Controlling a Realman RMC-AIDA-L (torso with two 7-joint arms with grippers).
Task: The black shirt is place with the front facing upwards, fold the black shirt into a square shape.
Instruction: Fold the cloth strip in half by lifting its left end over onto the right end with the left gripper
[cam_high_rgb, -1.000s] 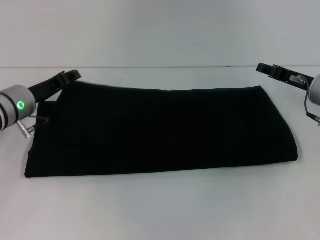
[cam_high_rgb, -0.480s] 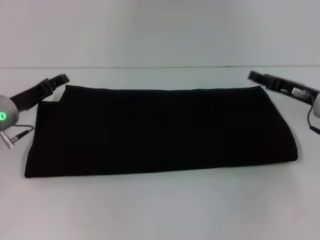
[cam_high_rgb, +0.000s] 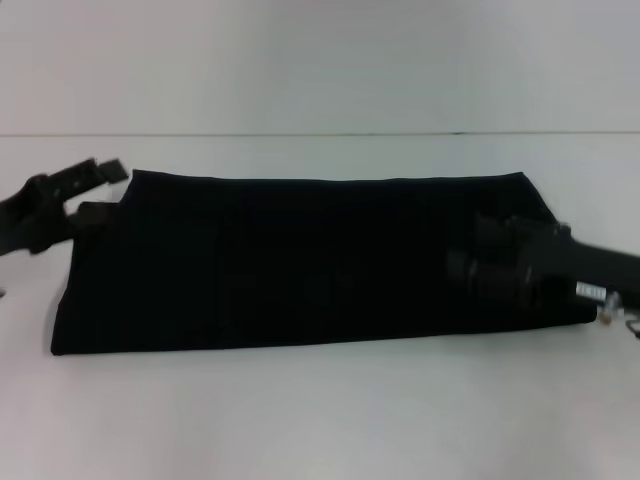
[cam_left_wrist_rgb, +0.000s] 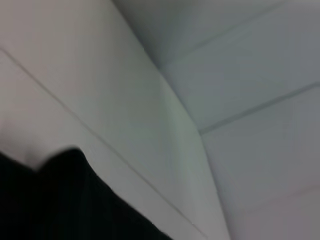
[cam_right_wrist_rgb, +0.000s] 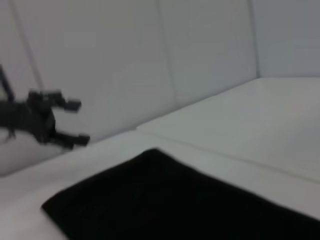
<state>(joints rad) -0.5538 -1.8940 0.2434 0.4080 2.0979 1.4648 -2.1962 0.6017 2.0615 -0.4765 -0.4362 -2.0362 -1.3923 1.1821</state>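
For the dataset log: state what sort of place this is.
Probably a robot test bench or lab: a plain white tabletop, a bare white panelled wall, and one large black cloth shirt folded into a long band, nothing domestic around.

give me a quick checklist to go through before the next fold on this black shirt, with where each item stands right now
1. black shirt lies flat as a long folded band on the table: ok.
2. Folded into a square: not ok, much wider than deep.
3. left pincer at the shirt's far left corner, fingers spread: ok.
4. right pincer over the shirt's right end; its grip: opening.
5. Lettering and neck label hidden: ok.
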